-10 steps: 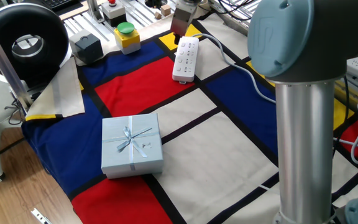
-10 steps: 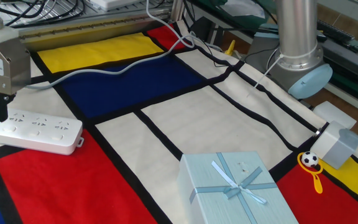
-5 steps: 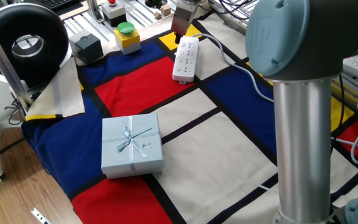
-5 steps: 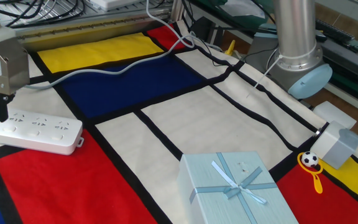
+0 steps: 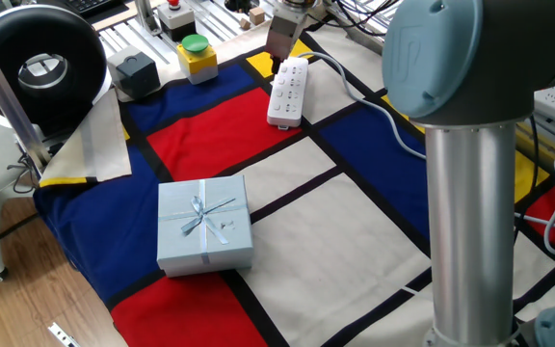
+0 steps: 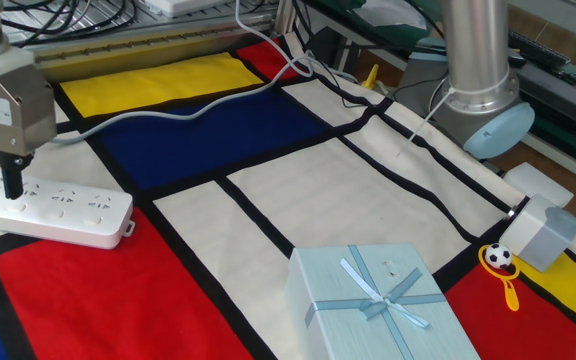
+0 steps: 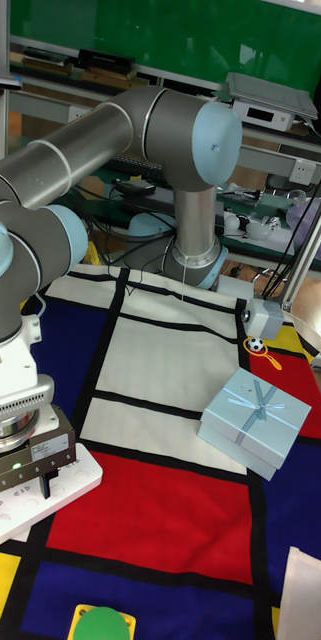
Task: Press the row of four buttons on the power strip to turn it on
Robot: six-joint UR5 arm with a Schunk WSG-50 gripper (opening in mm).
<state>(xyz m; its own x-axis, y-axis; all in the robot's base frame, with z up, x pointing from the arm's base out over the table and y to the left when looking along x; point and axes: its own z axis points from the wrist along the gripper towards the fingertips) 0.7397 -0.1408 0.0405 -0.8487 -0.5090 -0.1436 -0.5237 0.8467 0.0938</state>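
Observation:
The long white power strip [image 5: 287,93] lies on the patterned cloth at the far side, and its white cable [image 6: 168,112] runs off across the blue panel. The strip also shows under the tool as power strip [image 6: 63,210] and power strip [image 7: 50,498]. My gripper [image 6: 12,190] stands upright over the strip's left end. Its dark fingers are held apart and hover just above the strip's top face. From the first camera the gripper [image 5: 277,64] sits at the strip's far end. The four buttons are small but can be picked out singly.
A pale blue gift box [image 5: 203,224] with a ribbon sits mid-cloth. A yellow box with a green round button [image 5: 197,54], a black cube [image 5: 133,72] and a red button [image 5: 172,13] stand at the back. The arm's grey column [image 5: 475,222] rises at the right, near a small football toy [image 6: 500,258].
The gripper tip has shifted slightly to the right along the strip in the other fixed view. The strip, cable and gift box have not moved.

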